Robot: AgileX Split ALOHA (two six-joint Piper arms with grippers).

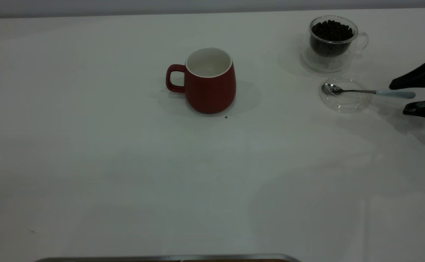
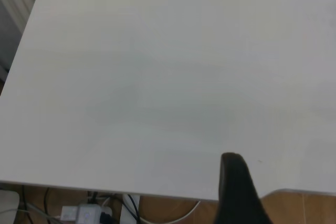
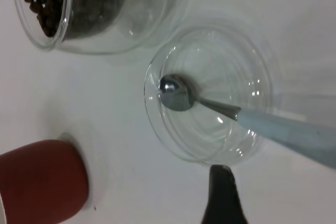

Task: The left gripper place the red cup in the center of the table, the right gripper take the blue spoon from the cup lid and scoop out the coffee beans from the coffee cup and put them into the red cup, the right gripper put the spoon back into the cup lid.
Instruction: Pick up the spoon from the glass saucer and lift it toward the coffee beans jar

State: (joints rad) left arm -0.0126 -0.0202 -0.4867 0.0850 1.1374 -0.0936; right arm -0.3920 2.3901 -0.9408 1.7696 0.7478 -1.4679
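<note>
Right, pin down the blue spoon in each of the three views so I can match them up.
Exterior view: the blue spoon lies at the right, bowl in the cup lid, handle pointing toward the right end effector.
Left wrist view: not in it; only the table shows.
Right wrist view: the spoon fills the middle, bowl resting in the lid.
Shared landmark: the coffee cup of beans beside the lid.
</note>
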